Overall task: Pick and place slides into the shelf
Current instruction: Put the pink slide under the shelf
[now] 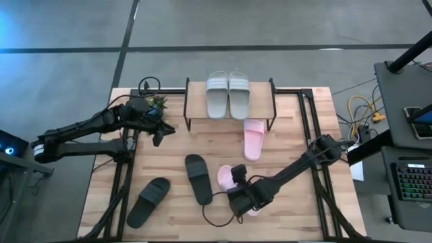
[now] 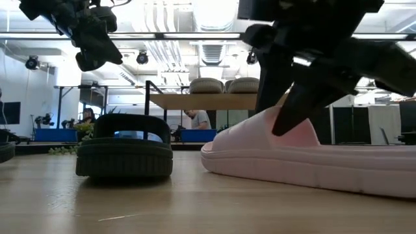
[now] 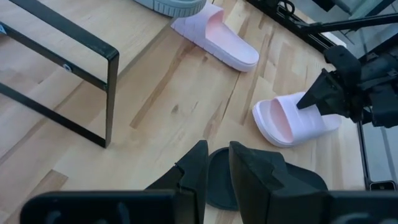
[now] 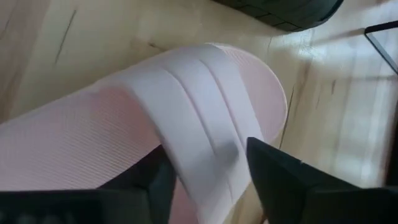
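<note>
A pale pink slide [image 1: 225, 175] lies sole-down on the table, in front of the shelf [image 1: 196, 101]. My right gripper [image 4: 208, 155] is down over it and open, one finger on each side of its strap [image 4: 199, 118]. Two grey slides [image 1: 228, 93] rest on the shelf's board. The other pink slide [image 1: 254, 138] lies on the table by the shelf's right front leg. Two black slides [image 1: 198, 177] [image 1: 148, 201] lie on the table to the left. My left gripper [image 1: 160, 135] hovers left of the shelf, its fingers a narrow gap apart and holding nothing. My right gripper comes slanting down from the table's right near side, with one finger [image 4: 163, 180] under the pink slide's strap, inside the slide, and the other finger [image 4: 280, 180] outside it. Whether the fingers touch the strap I cannot tell. The slide lies flat on the table.
The right gripper's own black cable [image 1: 214, 217] curls in the air beside it. A small green plant [image 1: 159, 101] stands at the far left by the left arm. Black frame rails [image 1: 307, 115] run along the table's sides. Bare wood lies between the shelf and the near slides.
</note>
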